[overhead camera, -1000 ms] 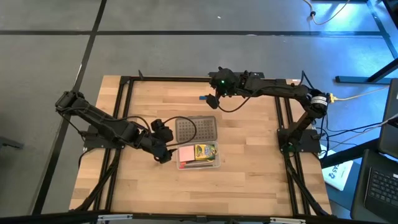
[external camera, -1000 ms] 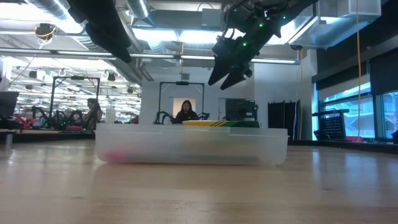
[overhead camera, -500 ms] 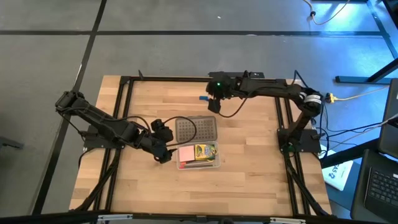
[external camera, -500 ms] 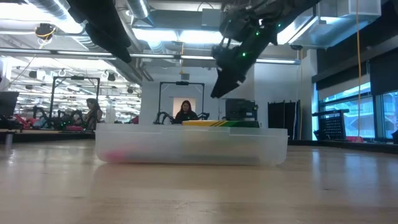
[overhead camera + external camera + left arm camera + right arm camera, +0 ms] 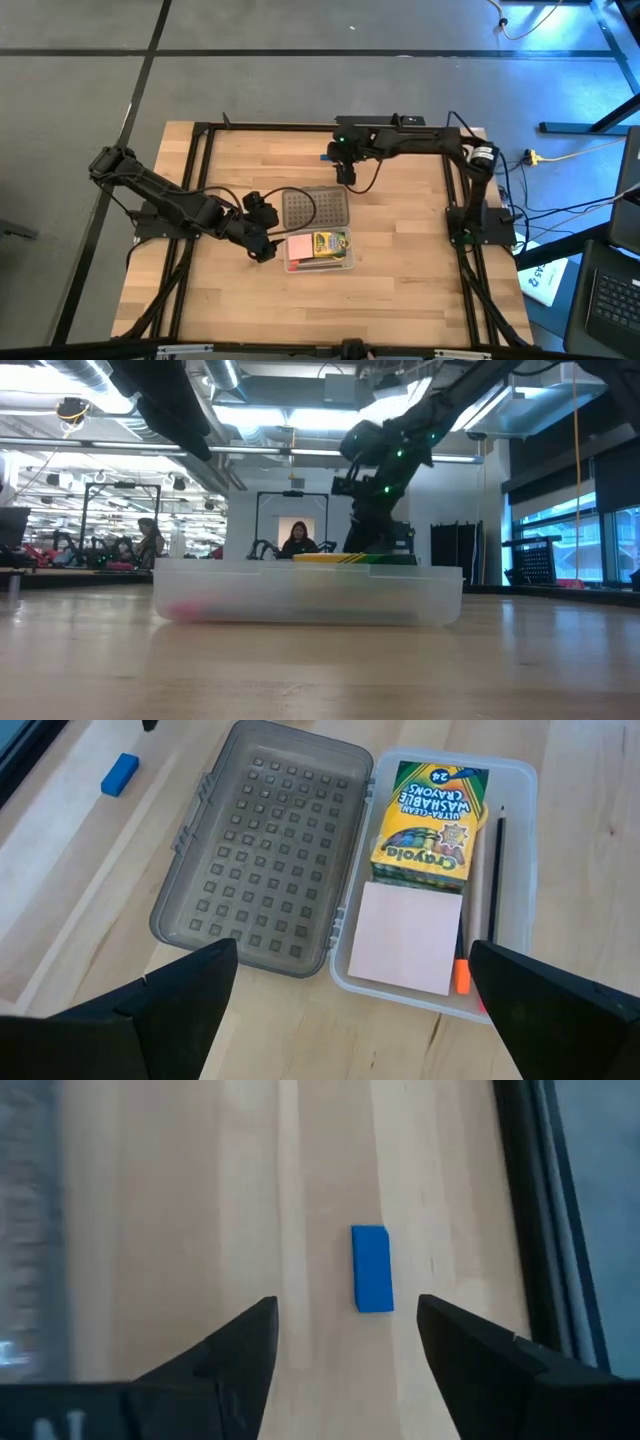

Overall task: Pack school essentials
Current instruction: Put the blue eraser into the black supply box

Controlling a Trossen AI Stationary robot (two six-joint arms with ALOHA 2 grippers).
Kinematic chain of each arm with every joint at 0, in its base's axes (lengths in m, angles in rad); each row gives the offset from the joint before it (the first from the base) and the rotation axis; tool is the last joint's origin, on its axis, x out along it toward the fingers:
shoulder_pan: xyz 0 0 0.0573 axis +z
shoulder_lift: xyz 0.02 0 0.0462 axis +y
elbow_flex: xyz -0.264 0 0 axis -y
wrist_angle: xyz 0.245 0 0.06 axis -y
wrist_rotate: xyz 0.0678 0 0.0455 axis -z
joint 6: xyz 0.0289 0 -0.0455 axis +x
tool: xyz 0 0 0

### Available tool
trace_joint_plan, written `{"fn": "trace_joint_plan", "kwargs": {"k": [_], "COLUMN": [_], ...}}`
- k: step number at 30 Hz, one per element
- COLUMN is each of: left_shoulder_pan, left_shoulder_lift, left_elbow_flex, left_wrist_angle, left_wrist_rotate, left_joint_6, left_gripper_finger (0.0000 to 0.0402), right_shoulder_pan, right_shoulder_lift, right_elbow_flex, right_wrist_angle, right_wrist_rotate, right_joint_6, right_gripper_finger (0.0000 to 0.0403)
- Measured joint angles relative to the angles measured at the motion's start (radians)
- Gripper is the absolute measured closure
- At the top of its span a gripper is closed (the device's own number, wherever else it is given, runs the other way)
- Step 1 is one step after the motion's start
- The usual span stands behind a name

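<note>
Fingers of the right tool (image 5: 345, 1355) stand apart, straddling nothing, just short of the tiny blue block (image 5: 371, 1268) lying flat on the worktop (image 5: 400, 300) at upper centre. Left tool (image 5: 262, 245), spread wide, hovers beside the clear case (image 5: 515, 850), mid-frame; inside lie crayon box (image 5: 432, 824), pink pad (image 5: 405, 937) and pencils (image 5: 494, 870). Its dotted lid (image 5: 265, 845) lies open alongside.

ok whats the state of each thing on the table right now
case: open, lid flat beside it
crayon box: inside case
pink pad: inside case
pencils: inside case
blue block: loose on table
right gripper: open, over block
left gripper: open, above case
</note>
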Motion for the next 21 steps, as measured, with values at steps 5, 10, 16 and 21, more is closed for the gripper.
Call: {"fn": "trace_joint_plan", "kwargs": {"k": [5, 10, 16, 21], "left_shoulder_pan": [0.000, 0.000, 0.000, 0.000], "left_shoulder_lift": [0.000, 0.000, 0.000, 0.000], "left_elbow_flex": [0.000, 0.000, 0.000, 0.000], "left_wrist_angle": [0.000, 0.000, 0.001, 0.001], "left_wrist_rotate": [-0.002, -0.002, -0.008, -0.029], "left_joint_6": [0.000, 0.000, -0.001, -0.001], "left_gripper_finger": [0.0008, 0.0008, 0.0008, 0.0008], "right_shoulder_pan": [-0.034, -0.084, -0.121, -0.134], "right_shoulder_lift": [0.040, 0.071, 0.100, 0.122], "right_elbow_flex": [0.000, 0.000, -0.001, 0.000], "right_wrist_angle": [0.028, 0.088, 0.112, 0.145], "right_wrist_rotate": [-0.025, -0.137, -0.194, -0.212], "right_joint_6": [-0.002, 0.001, -0.001, -0.002], "right_gripper_finger": [0.0162, 0.0161, 0.0161, 0.0161]}}
